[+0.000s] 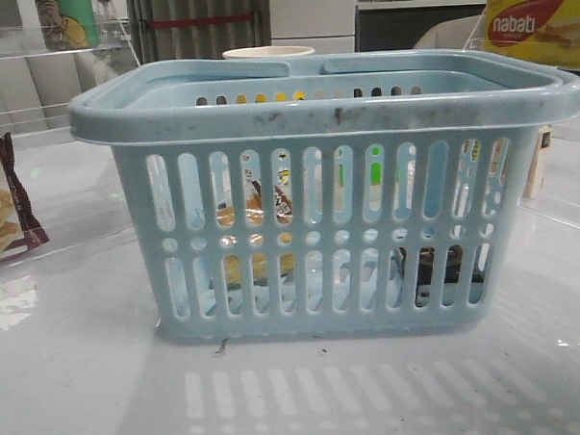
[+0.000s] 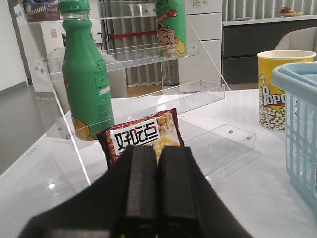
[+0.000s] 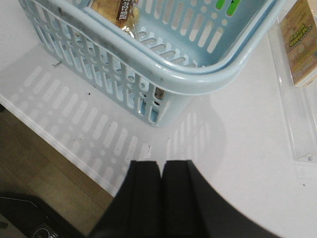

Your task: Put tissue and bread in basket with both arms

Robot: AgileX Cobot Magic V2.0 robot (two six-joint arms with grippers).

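The pale blue basket [image 1: 323,100] stands in the middle of the table and fills the front view. Through its slots I see the golden bread packet [image 1: 256,214] at the inner left and the blackish tissue packet [image 1: 437,269] low at the inner right. The right wrist view shows the basket's corner [image 3: 198,79] and the bread [image 3: 116,11] inside it. My left gripper [image 2: 157,153] is shut and empty, left of the basket [image 2: 302,129]. My right gripper [image 3: 162,166] is shut and empty, over the table's front edge near the basket's corner. Neither gripper shows in the front view.
A maroon-edged cracker bag [image 2: 143,136] leans on a clear acrylic shelf [image 2: 148,99] holding a green bottle [image 2: 84,74]. A yellow popcorn cup [image 2: 277,89] stands behind the basket. A yellow nabati box [image 1: 537,24] sits at the back right. A clear rack [image 3: 297,99] lies right of the basket.
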